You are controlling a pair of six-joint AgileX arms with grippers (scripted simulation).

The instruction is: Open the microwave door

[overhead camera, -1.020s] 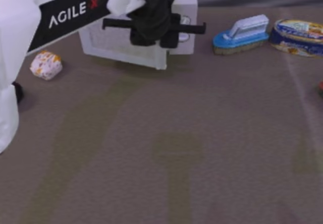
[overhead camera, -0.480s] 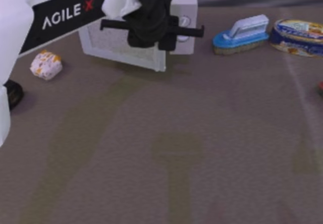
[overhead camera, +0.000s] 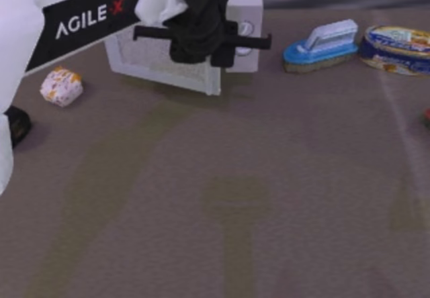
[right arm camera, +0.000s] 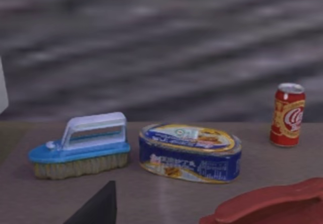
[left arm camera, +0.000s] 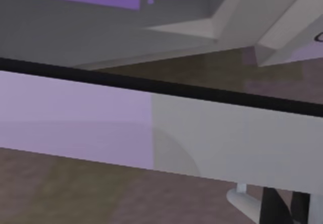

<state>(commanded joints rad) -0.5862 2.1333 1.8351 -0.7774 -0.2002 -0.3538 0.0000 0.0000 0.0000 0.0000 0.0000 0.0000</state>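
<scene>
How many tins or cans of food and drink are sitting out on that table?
2. An oval blue tin lies at the table's far right, beside the scrub brush. A red soda can stands upright further right, seen only from the right wrist. Others may be hidden behind the arm.

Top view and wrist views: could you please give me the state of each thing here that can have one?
Microwave door: partly open, free edge swung out from the body.
Microwave: upright at the table's far edge.
Left gripper: at the door; grip hidden.
Brush: bristles down.
Tin: lid on, lying flat.
Can: upright.
Right arm: out of the top view.
</scene>
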